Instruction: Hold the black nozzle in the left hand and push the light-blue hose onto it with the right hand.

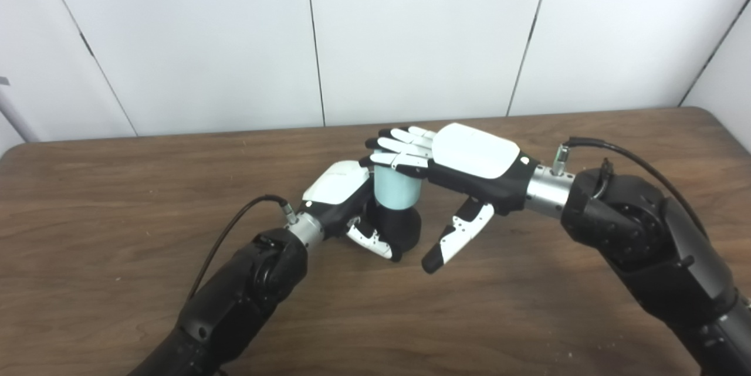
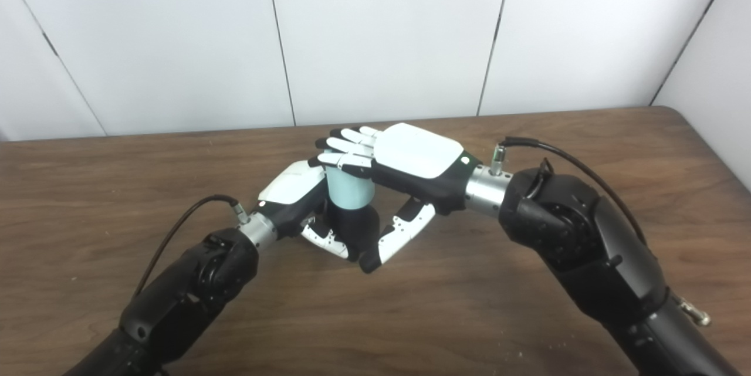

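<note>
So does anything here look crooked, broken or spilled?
Nothing stands out. The light-blue hose sits upright on the black nozzle, which the left robot hand grips. The right robot hand lies flat across the hose's top. The table shows no spill.

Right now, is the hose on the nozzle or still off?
On. The light-blue hose stands upright directly atop the black nozzle held by the left hand; the right hand lies flat on top. Seating depth: cannot tell.

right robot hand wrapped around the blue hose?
No, the right robot hand lies flat with its fingers stretched over the top of the light-blue hose, thumb hanging clear.
</note>
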Tool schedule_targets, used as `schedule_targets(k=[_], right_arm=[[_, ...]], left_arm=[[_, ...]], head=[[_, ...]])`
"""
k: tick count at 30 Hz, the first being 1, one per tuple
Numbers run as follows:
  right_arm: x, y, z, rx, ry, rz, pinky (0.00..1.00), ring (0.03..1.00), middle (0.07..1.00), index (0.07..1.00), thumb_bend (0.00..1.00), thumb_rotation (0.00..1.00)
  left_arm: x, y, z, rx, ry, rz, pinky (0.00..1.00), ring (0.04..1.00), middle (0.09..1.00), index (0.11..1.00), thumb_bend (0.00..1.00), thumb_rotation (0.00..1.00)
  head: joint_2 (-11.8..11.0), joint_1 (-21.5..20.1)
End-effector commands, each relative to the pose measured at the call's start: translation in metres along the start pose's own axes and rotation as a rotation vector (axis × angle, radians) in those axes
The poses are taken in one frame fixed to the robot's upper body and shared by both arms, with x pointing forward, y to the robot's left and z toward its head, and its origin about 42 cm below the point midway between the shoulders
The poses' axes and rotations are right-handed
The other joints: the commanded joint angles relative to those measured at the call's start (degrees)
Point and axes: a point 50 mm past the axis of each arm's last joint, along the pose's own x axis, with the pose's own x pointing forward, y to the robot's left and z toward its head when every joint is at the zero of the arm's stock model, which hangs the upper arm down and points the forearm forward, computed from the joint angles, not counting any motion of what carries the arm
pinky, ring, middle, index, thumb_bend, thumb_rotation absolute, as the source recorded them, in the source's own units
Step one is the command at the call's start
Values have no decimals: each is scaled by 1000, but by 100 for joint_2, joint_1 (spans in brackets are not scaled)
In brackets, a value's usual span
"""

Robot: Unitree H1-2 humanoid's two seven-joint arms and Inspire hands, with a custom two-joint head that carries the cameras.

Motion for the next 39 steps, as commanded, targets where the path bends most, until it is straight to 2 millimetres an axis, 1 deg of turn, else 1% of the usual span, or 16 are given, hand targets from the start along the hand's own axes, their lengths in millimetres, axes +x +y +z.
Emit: schedule_targets(k=[1,7,14,19,22,24,29,34,39], right_arm=[[-5,10,4,-6,-84,67,1000,969,945,903,756,889],[-10,16,0,-59,-114,61,995,944,918,866,747,891],[-7,13,1,-63,-110,52,977,941,915,861,739,888],[-5,15,-4,4,-24,42,978,955,939,906,735,884],[-4,20,-6,36,48,49,978,983,989,963,730,918],[-4,21,-5,44,77,54,986,992,998,976,721,919],[-1,21,-2,47,110,57,993,997,1000,997,703,912],[0,24,-3,76,125,51,1000,1000,1000,1000,682,877],[-1,28,-5,95,138,61,1000,1000,1000,1000,701,878]], left_arm=[[-27,-44,-31,34,130,-219,341,397,407,498,523,0],[-26,-43,-34,34,133,-219,353,398,407,498,523,0],[-24,-42,-32,32,131,-217,375,399,406,498,523,0],[-24,-42,-32,32,127,-216,387,406,410,498,523,0],[-24,-42,-32,33,130,-218,350,388,401,497,522,0],[-25,-42,-32,32,132,-219,355,388,401,497,522,0],[-25,-42,-32,32,132,-217,381,403,410,497,523,0],[-26,-43,-31,29,132,-218,385,406,411,498,523,0],[-26,-42,-30,29,133,-216,362,397,406,497,523,0]], head=[[12,-10],[17,-19],[29,-29],[27,-14],[22,-8],[22,-8],[31,-15],[37,-16],[62,-7]])
